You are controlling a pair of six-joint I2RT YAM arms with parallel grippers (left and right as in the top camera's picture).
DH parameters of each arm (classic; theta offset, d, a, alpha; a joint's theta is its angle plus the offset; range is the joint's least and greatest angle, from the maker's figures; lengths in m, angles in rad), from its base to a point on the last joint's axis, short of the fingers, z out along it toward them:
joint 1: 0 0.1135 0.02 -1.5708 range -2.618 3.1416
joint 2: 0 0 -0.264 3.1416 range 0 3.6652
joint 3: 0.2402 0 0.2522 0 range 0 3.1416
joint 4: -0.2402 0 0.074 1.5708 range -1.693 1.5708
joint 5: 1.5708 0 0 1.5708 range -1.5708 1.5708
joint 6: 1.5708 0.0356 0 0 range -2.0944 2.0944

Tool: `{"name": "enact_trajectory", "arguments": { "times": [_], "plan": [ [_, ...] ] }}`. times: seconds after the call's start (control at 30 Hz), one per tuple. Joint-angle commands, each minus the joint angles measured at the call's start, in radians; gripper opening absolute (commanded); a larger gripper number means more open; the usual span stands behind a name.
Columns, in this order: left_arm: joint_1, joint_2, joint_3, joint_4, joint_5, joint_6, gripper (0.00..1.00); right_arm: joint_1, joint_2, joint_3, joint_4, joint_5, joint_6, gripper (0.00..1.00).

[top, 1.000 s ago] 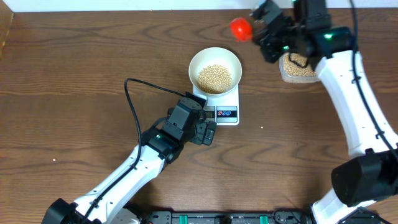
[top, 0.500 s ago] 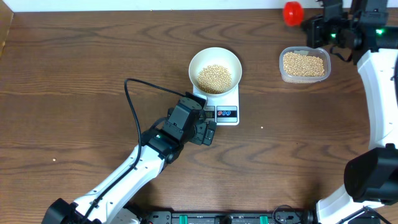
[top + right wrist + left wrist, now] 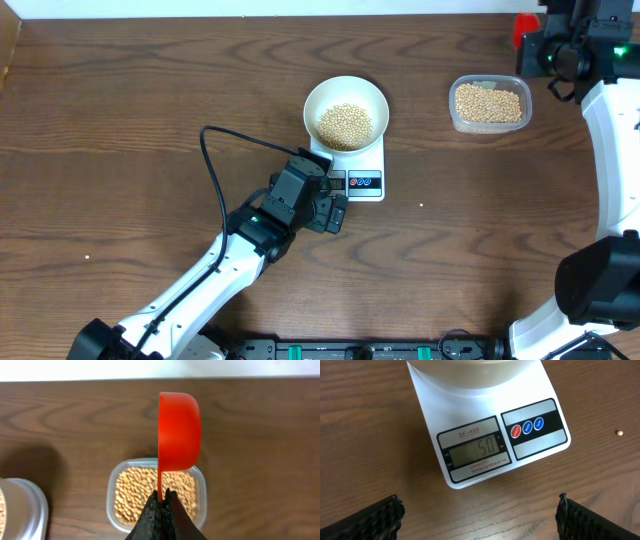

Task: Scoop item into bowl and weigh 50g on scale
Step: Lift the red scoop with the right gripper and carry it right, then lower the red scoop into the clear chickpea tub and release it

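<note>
Gripping red scoop (image 3: 179, 430) (right hand (image 3: 161, 500)).

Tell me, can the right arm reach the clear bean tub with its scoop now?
Probably yes: the right gripper holds the red scoop close to the open tub, nothing lying between them.

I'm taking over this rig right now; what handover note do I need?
Left gripper: open, empty, in front of the small white rectangular scale.
Right gripper: shut on the red plastic scoop's handle, by the clear plastic tub of beans.
Round white bowl of pale-tan beans sits on the scale.
Done: display reads 50.
Left: probably only parking the scoop.
</note>
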Motion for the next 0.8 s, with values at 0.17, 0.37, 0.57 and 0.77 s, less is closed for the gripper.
{"name": "enact_trajectory", "arguments": {
  "times": [0.17,0.37,0.57,0.77],
  "plan": [
    [0.005,-0.003,-0.004,-0.002,0.005,0.007,0.99,-0.049,-0.026,0.008,-0.136,0.018,0.245,0.01],
    [0.005,-0.003,-0.004,-0.002,0.005,0.007,0.99,-0.161,-0.026,-0.052,-0.093,-0.241,0.28,0.01],
    [0.005,-0.003,-0.004,-0.002,0.005,0.007,0.99,-0.253,-0.026,-0.202,0.058,-0.562,0.288,0.01],
    [0.005,-0.003,-0.004,-0.002,0.005,0.007,0.99,-0.294,-0.026,-0.367,0.193,-0.714,0.308,0.01]
  ]
}}
